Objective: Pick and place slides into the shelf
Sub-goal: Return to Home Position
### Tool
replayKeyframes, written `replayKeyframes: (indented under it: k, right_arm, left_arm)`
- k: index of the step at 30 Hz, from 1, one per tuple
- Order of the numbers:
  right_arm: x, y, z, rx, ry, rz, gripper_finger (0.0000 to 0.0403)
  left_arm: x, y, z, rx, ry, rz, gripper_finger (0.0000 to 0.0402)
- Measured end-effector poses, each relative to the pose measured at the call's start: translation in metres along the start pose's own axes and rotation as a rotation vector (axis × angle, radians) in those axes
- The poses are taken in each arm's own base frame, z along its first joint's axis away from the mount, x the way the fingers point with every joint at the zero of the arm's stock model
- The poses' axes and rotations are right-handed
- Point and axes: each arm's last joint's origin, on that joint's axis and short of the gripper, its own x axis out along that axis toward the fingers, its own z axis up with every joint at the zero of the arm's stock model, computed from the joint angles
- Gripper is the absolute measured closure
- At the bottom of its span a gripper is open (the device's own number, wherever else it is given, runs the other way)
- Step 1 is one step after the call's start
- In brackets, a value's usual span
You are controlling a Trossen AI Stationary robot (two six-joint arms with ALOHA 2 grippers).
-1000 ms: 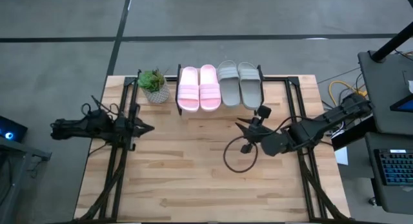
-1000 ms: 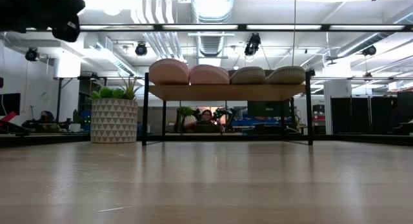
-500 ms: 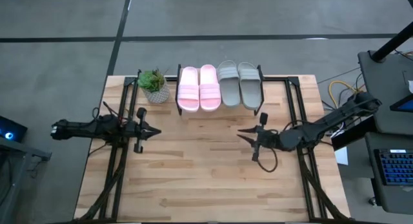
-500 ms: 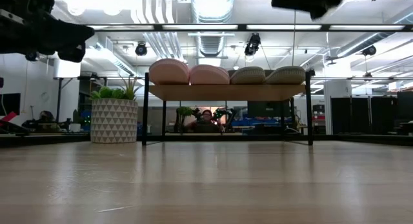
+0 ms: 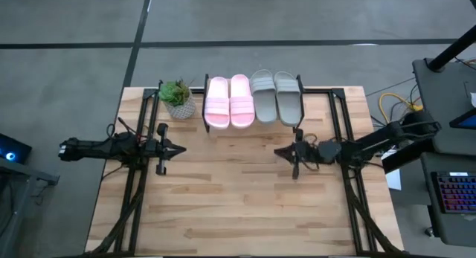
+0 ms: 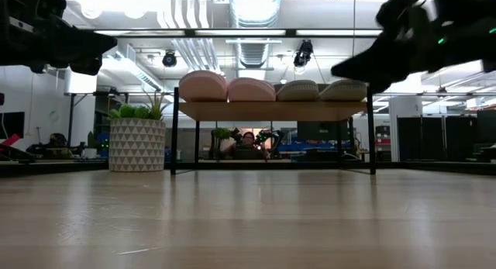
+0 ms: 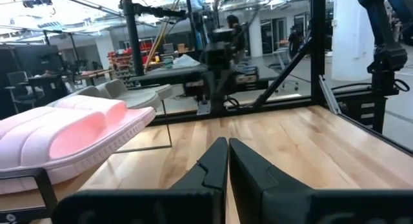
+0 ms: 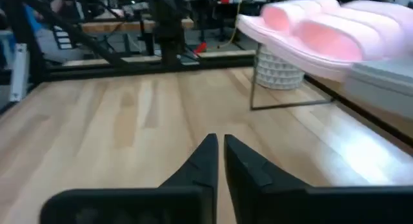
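Observation:
The shelf (image 5: pixel 253 126) stands at the table's far edge, and all the slides lie side by side on its plank (image 6: pixel 271 110): the pink pair (image 5: pixel 228 100) on the left, the grey-beige pair (image 5: pixel 275 96) on the right. My left gripper (image 5: pixel 178 149) hovers shut over the table's left part, pointing right. My right gripper (image 5: pixel 279 152) hovers shut over the right part, pointing left. Both are near of the shelf and hold nothing. The left wrist view shows a pink slide (image 7: pixel 71 130); the right wrist view shows the pink pair (image 8: pixel 322 30).
A small plant in a white patterned pot (image 5: pixel 177 98) stands left of the shelf at the far edge. Black frame rails (image 5: pixel 134 184) run along both sides of the table. Bare wood (image 5: pixel 230 191) lies between and near of the grippers. A person sits behind the shelf (image 6: pixel 248 143).
My right arm has come down from above into the low view and stretched out level, its wrist turning, while its fingertips stayed about where they were over the table. My left gripper has lowered a little and shifted slightly toward the table's right. The slides have not moved.

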Motion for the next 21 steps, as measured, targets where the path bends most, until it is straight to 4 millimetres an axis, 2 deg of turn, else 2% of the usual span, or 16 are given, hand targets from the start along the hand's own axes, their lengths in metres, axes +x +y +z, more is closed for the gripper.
replayKeyframes:
  k: [4, 7, 18, 21]
  right_arm:
    - [0.003, -0.025, 0.002, -0.027, -0.010, -0.060, 0.0393]
    - [-0.004, -0.034, 0.005, -0.092, -0.036, -0.082, 0.0394]
    - [-0.056, -0.045, 0.023, -0.114, -0.076, -0.103, 0.0395]
    - [-0.068, -0.048, 0.021, -0.076, -0.041, -0.130, 0.0395]
  left_arm:
    - [0.000, 0.001, 0.000, 0.019, 0.003, 0.021, 0.0401]
    - [0.000, 0.001, -0.001, 0.021, 0.013, 0.034, 0.0402]
    - [0.000, 0.002, -0.007, 0.027, 0.073, 0.091, 0.0401]
    - [0.000, 0.002, -0.008, 0.027, 0.078, 0.090, 0.0402]
